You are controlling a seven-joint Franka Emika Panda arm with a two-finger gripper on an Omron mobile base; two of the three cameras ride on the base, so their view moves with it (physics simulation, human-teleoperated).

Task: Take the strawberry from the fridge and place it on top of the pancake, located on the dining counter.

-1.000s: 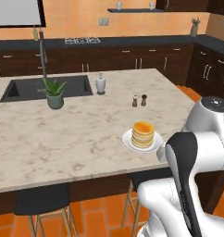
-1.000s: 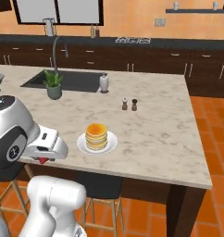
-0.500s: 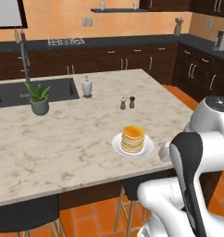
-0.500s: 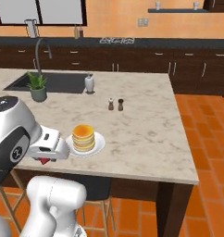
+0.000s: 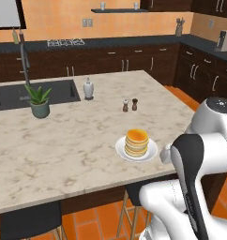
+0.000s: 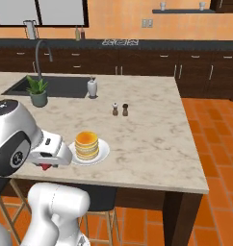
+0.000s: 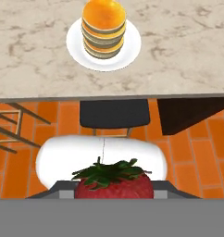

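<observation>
Beige marbled counter with sink. On top: white plate, potted plant, soap bottle, two shakers.

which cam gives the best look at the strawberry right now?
Hand view: the small red strawberry with green leaves sits large at the bottom, facing the camera. Right base view shows a red sliver under the hand, beside the white pancake plate.

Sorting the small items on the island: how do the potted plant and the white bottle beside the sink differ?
The potted plant has spiky green leaves in a grey-green pot; the white bottle is plain white with a narrow neck. The plant stands nearer the island's front edge, the bottle farther back. Both stand upright by the sink.
</observation>
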